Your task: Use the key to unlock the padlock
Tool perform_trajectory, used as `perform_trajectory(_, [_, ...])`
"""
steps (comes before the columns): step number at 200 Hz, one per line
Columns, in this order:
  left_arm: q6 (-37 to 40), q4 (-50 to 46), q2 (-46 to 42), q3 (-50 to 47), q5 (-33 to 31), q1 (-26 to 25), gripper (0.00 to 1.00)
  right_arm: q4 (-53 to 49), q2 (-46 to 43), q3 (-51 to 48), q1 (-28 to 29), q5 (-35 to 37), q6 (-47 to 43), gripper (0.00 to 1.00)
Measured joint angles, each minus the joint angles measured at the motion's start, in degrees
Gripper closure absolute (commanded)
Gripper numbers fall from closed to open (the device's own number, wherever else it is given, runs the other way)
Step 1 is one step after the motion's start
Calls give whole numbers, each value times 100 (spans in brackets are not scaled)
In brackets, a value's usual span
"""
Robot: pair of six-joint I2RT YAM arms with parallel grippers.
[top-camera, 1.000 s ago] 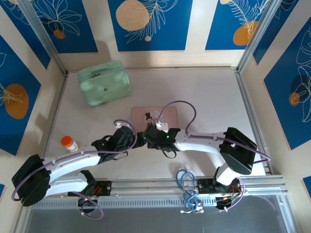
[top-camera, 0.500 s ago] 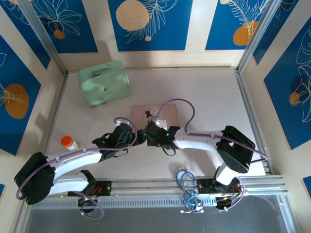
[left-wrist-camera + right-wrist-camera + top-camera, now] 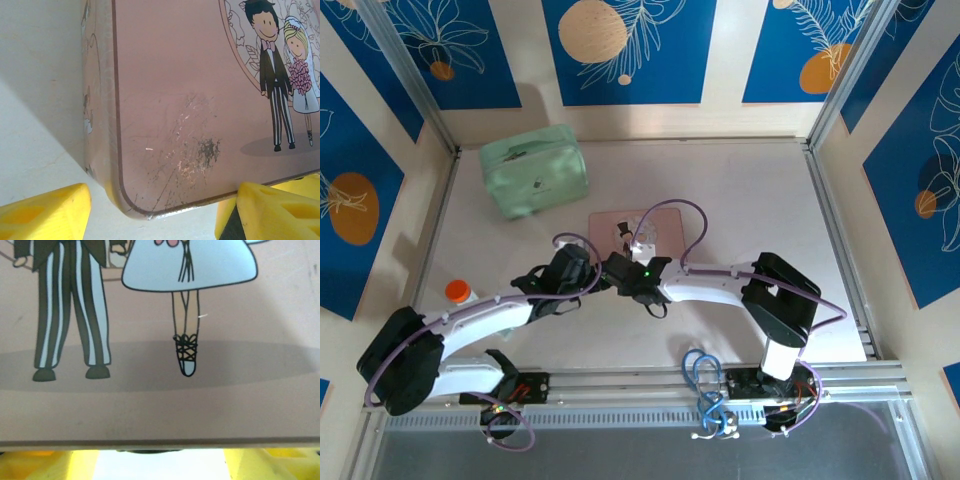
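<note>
The padlock and the key are out of view. A pink picture tin with a cartoon wedding couple lies flat in the middle of the table. My left gripper is at its near left corner. In the left wrist view the scratched corner of the tin sits between the yellow fingers of my left gripper, which is open. My right gripper is at the tin's near edge. It is open, with the tin's edge just beyond its yellow fingertips.
A mint-green case stands at the back left. An orange-capped bottle is near the left rail, beside my left arm. Metal frame rails bound the table left and right. A blue cable loop hangs at the near edge.
Both grippers have crept closer to the tin's near edge. The left jaws have narrowed somewhat around the corner; the right jaws barely changed.
</note>
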Motion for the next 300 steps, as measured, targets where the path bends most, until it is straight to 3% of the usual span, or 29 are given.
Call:
perform_trajectory(62, [-11, -101, -199, 42, 107, 120, 25, 208, 0, -2, 9, -190, 13, 42])
perform_trajectory(141, [-619, -828, -2041, -249, 138, 133, 31, 129, 201, 181, 59, -269, 44, 48])
perform_trajectory(226, [-1147, -1058, -2481, -1023, 365, 133, 39, -116, 369, 319, -81, -345, 170, 53])
perform_trajectory(254, [-1204, -1062, -2485, -1034, 396, 133, 40, -192, 372, 374, -109, -343, 203, 63])
perform_trajectory(273, [-1213, -1064, -2533, -1056, 404, 133, 41, -192, 374, 380, -120, -345, 210, 62])
perform_trajectory(300, [-1224, -1064, -2594, -1084, 404, 133, 41, -256, 387, 398, -133, -343, 214, 53])
